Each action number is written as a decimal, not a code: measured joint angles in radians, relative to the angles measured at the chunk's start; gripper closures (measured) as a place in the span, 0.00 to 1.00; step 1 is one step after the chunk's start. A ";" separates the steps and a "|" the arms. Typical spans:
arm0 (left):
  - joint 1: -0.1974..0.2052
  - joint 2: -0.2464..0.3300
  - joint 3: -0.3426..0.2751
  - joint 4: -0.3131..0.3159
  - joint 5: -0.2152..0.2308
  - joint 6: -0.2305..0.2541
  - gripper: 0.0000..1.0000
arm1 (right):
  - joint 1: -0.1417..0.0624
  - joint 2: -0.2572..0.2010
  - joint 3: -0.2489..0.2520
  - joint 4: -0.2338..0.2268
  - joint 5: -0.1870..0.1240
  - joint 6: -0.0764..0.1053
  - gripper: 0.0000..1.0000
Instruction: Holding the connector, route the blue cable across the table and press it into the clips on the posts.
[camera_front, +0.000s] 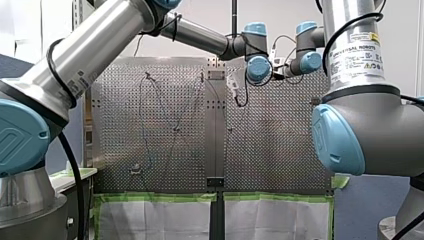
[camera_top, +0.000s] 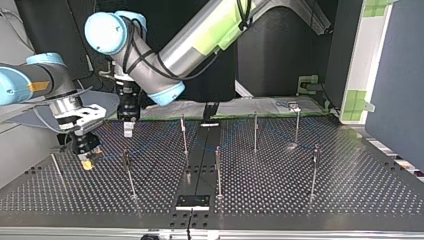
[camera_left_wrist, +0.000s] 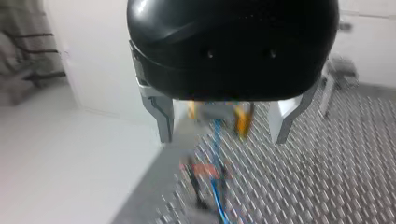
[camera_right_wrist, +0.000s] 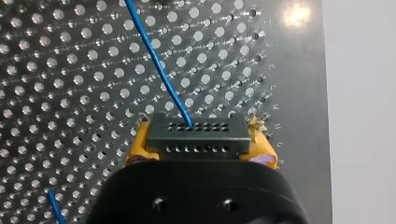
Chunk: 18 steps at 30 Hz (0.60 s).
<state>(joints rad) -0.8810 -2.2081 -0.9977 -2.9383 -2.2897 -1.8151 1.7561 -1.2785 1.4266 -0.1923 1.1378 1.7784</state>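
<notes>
The cable (camera_right_wrist: 159, 70) is leaving the connector (camera_right_wrist: 196, 144), which we are gripping between the yellow pads (camera_right_wrist: 136, 147) of our right gripper (camera_top: 88, 161), low over the table (camera_top: 300, 200) and close to its side edge at the top view's left. From there the cable is running ahead of that gripper, slanting away from the edge toward the table's middle, so its long axis is pointing toward the posts rather than along the edge. The nearest post (camera_top: 129, 172) is standing just beside our right gripper, on the side toward the middle. Our left gripper (camera_left_wrist: 222, 135) is hanging close above, its metal fingers (camera_left_wrist: 161, 116) spread wide and holding nothing, with the cable passing beneath the gap. We are judging that the coming move turns on carrying the connector past that post so the cable is lying across its top
</notes>
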 joint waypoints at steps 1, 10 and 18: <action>-0.009 0.011 -0.012 0.011 -0.001 -0.010 0.00 | 0.000 0.000 0.000 0.000 0.000 0.000 1.00; -0.037 0.093 -0.093 0.093 0.028 -0.077 0.00 | 0.003 0.000 0.000 0.000 0.000 -0.001 1.00; -0.036 0.169 -0.169 0.168 0.040 -0.141 0.00 | 0.008 0.000 0.000 0.000 0.000 -0.001 1.00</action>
<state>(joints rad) -0.9167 -2.0393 -1.1668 -2.7701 -2.2501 -1.9566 1.7645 -1.2784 1.4268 -0.1920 1.1378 1.7770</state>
